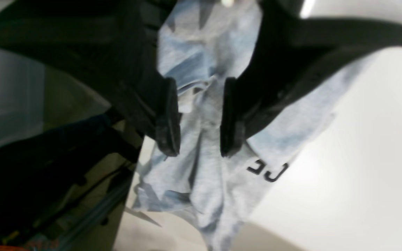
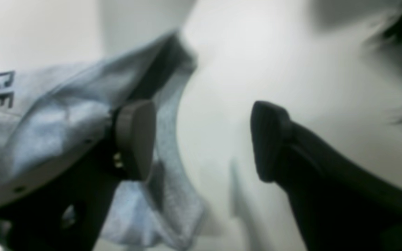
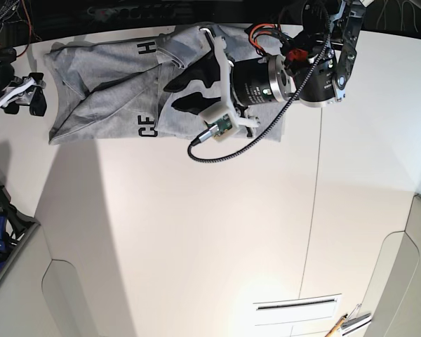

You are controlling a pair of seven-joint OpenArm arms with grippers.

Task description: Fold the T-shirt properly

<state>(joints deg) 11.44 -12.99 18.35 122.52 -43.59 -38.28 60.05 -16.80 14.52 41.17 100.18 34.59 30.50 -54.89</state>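
Grey T-shirt [image 3: 105, 91] lies bunched below the left gripper's [image 1: 199, 130] parted jaws, while the right gripper [image 2: 201, 139] gapes wide beside its edge, holding nothing.

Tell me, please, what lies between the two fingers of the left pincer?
In the left wrist view, nothing fills the gap between the fingers of the left pincer, whose jaws stand apart.

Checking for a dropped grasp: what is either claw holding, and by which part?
Nothing is clamped. The left claw stands open above a bunched ridge of the T-shirt; the right claw is open beside its edge.
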